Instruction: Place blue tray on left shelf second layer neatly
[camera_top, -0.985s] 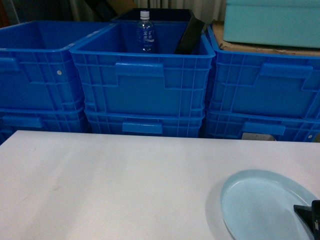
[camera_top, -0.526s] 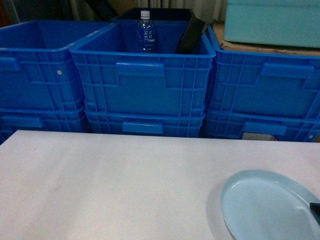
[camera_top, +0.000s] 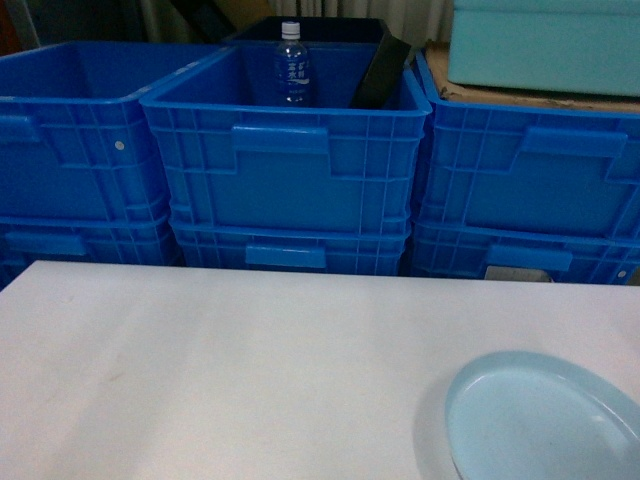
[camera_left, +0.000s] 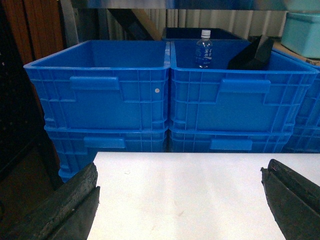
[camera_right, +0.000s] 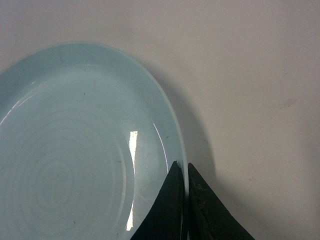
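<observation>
Right now my right gripper (camera_right: 184, 175) has its two dark fingers pressed together on the rim of the blue tray (camera_right: 75, 150), one finger inside the dish, the other outside it, with the thin edge pinched between them. From my right wrist the tray spreads away to the left of my jaws, pale and glossy, faint rings in its floor and a bright strip of reflected light just left of my inner finger. To the right of my jaws lies bare white table (camera_right: 260, 90), with the tray's shadow falling along it beside the rim. In the head view the tray (camera_top: 535, 420) sits at the near right corner of the table (camera_top: 220, 370), cut off by the frame, and my right gripper itself is out of sight there.

My left gripper (camera_left: 182, 200) stands wide apart and holds nothing; its two dark fingers (camera_left: 65, 210) frame the white tabletop from either side. Straight ahead of those jaws, beyond the table's far edge, are stacked blue crates (camera_left: 100, 95). The crate ahead and to the right holds a clear water bottle (camera_left: 203, 48) standing upright and a black object (camera_left: 252, 55) leaning against its wall. Far right and higher sits a teal tub (camera_left: 302, 32). I cannot make out any steel shelf tier from here.
</observation>
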